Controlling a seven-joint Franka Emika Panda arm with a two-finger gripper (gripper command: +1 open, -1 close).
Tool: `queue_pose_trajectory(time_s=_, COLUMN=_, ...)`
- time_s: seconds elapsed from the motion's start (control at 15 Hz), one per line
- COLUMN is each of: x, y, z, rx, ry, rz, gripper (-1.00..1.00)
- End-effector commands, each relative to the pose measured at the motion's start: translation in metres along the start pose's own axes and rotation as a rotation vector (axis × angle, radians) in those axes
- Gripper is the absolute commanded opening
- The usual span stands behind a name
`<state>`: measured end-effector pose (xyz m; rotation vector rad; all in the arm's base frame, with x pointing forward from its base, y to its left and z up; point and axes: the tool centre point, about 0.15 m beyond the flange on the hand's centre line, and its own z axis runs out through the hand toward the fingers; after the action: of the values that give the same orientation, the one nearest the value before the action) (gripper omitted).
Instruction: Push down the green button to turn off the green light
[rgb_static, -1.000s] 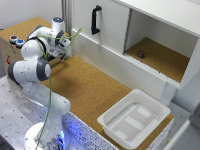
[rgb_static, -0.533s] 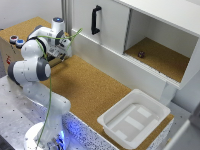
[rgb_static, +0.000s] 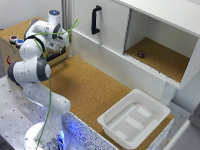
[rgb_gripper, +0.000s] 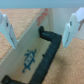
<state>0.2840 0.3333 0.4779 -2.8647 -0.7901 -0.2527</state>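
I cannot see the green button or its light in either view. A wooden button box (rgb_static: 7, 52) stands at the back on the exterior view's left, with a red button (rgb_static: 12, 38) and a blue button (rgb_static: 20, 42) on top. My arm covers the rest of the box top. My gripper (rgb_static: 56, 50) hangs by the box's side, high over the cork surface. In the wrist view the gripper (rgb_gripper: 37, 44) is open and empty, white fingers (rgb_gripper: 73, 27) spread wide. Between them lie the box's edge and a black handle (rgb_gripper: 50, 50).
A white cabinet with a black handle (rgb_static: 94, 19) stands behind, with an open compartment (rgb_static: 160, 55) holding a small dark object (rgb_static: 141, 54). A white tray (rgb_static: 134, 119) sits at the front on the exterior view's right. Cork surface (rgb_static: 95, 85) lies between.
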Motion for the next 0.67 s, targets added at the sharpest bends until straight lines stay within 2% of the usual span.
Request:
queue_pose_trajectory(time_s=0.0, x=-0.015, y=-0.065, z=-0.054, rx=-0.117, ry=-0.068, rz=-0.301, gripper=1.00)
queue_pose_trajectory(time_s=0.07, x=-0.019, y=-0.076, z=-0.043, rx=-0.140, ry=-0.107, rz=-0.373, gripper=1.00)
queue_pose_trajectory(time_s=0.27, x=-0.025, y=-0.112, z=-0.034, rx=-0.075, ry=-0.114, rz=-0.491, gripper=1.00)
queue_pose_trajectory(time_s=0.33, x=-0.027, y=-0.119, z=-0.033, rx=-0.061, ry=-0.115, rz=-0.521, gripper=-1.00)
queue_pose_trajectory(time_s=0.6, x=-0.029, y=-0.140, z=-0.023, rx=-0.020, ry=-0.112, rz=-0.627, gripper=-1.00)
